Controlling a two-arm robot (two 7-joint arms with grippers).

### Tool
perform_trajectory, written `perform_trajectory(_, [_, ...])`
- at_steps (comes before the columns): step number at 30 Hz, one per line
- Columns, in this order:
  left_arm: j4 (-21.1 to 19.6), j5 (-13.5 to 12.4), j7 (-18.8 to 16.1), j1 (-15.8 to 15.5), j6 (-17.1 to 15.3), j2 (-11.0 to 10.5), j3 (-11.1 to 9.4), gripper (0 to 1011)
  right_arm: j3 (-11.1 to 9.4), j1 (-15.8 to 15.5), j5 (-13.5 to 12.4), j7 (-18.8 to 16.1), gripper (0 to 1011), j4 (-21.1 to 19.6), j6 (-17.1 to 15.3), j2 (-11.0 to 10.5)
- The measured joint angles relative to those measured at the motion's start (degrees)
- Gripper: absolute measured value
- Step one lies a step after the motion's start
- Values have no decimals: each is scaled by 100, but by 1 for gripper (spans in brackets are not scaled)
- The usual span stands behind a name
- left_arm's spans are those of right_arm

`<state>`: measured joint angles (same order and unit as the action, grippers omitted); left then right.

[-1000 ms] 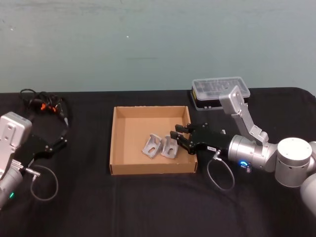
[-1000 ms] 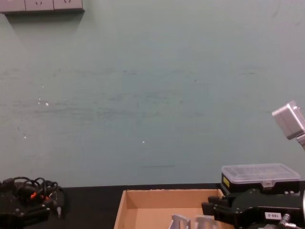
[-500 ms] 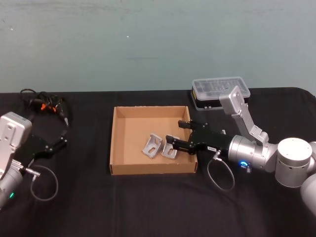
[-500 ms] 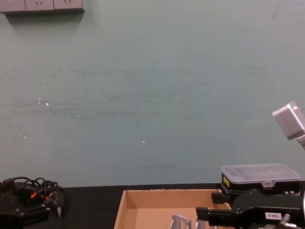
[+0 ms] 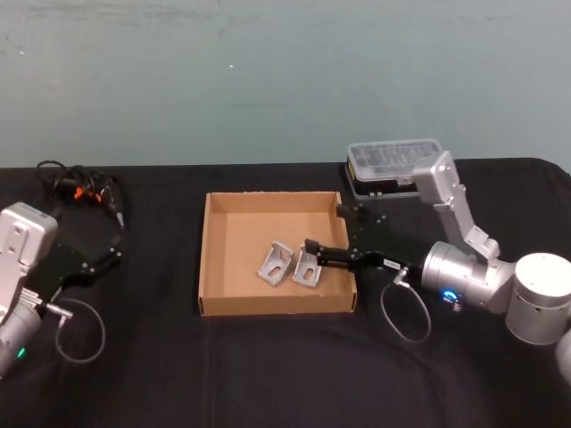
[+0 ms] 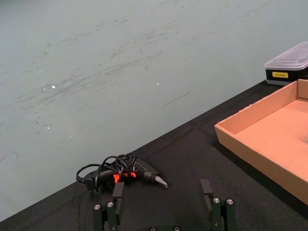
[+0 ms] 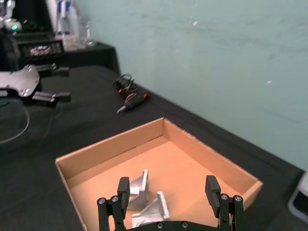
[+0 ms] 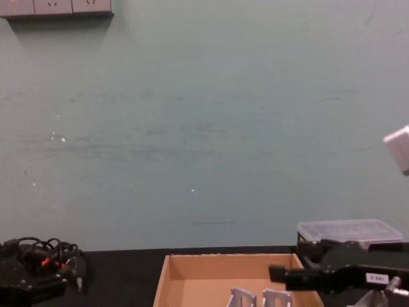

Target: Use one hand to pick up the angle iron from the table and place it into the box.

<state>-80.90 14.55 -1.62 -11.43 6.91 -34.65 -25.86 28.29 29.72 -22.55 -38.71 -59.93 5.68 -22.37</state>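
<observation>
Judged as the closing step, the release. Found an angle iron and a second angle iron lying side by side on the floor of the box, nearer to its right wall. Saw the right gripper hanging over that wall, jaws spread wide and holding nothing. Confirmed this in the right wrist view, with both pieces lying free below the jaws. Noted the left gripper parked at the left end of the bench, jaws open too, near a tangle of cables. Judged that the next move called only for drawing the right arm up and back, without knocking the box wall or the plastic case behind. Could not tell which of the two pieces was the task's own. In the chest view, found the irons and the box cut off by the lower edge.
</observation>
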Motion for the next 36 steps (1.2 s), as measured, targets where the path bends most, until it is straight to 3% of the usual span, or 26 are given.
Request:
perform_trajectory(4, [0,0,0,0,0,0,0,1000,-145,-217,-36,259,1003,-319,-5,-64])
perform_trajectory(5, [0,0,0,0,0,0,0,1000,-266,-411,-45,498,1002,-596,-31,-98])
perform_trajectory(14, [0,0,0,0,0,0,0,1000,-668,-1162,-3,1354,1003,-1463,-299,-128])
perform_trajectory(22, [0,0,0,0,0,0,0,1000,-945,-1516,49,1789,1003,-1699,-532,-78])
perform_trajectory(36, [0,0,0,0,0,0,0,1000,-1392,-1831,203,2368,1003,-1824,-783,73])
